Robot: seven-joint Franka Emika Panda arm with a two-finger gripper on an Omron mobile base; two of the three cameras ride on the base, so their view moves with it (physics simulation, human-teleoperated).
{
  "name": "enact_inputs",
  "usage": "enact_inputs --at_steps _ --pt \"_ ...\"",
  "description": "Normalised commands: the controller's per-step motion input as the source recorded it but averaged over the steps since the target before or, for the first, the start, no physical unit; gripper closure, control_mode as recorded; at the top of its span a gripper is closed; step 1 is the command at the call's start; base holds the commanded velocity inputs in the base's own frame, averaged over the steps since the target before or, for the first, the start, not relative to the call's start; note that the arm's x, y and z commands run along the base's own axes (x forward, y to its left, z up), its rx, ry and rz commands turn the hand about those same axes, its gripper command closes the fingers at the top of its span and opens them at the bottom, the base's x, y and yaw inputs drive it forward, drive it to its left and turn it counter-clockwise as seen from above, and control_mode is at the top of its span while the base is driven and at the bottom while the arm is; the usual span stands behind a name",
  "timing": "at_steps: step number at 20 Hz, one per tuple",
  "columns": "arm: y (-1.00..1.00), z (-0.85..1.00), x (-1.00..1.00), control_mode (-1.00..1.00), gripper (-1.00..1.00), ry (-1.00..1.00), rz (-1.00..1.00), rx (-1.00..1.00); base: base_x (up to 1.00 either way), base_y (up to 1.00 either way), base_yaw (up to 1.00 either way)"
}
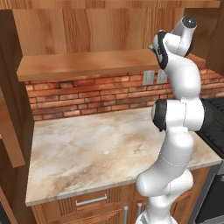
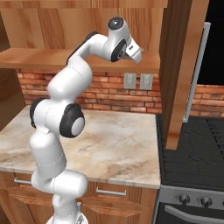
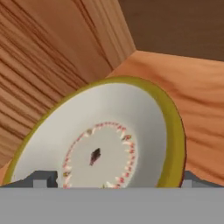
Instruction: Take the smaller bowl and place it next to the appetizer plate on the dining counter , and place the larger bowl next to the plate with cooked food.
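The larger bowl [image 3: 109, 131] stands on a wooden cabinet floor close in front of the hand. It has a yellowish rim and a pale grey inside with a ring of red dots. My gripper [image 3: 118, 179] is open, its dark fingertips [image 3: 43, 178] spread wide to either side of the bowl's near rim, with nothing held. In the base views the arm [image 2: 109, 43] reaches up high toward the upper wooden cabinet. The smaller bowl, the appetizer plate and the dining counter are out of view.
Wooden cabinet walls [image 3: 48, 57] close in around the bowl. Below the arm lies a marbled countertop [image 1: 96, 148] over wooden drawers, backed by a brick wall [image 1: 87, 94] under a wooden shelf [image 1: 83, 63]. An open cabinet door [image 2: 183, 65] hangs at right above a black stove [image 2: 192, 153].
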Motion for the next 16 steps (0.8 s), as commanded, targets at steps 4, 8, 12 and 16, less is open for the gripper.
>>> enact_inputs --at_steps 4,8,12,16 --pt "0.00 -0.19 0.37 -1.00 1.00 0.09 0.00 0.00 0.00 0.00 0.00" --pt "0.00 -0.09 0.29 -1.00 1.00 0.09 0.00 0.00 0.00 0.00 0.00" --pt "0.00 0.00 0.18 -1.00 1.00 0.01 0.00 0.00 0.00 0.00 0.00" --pt "0.01 -0.01 -0.01 -1.00 1.00 0.00 0.00 0.00 0.00 0.00 0.00"
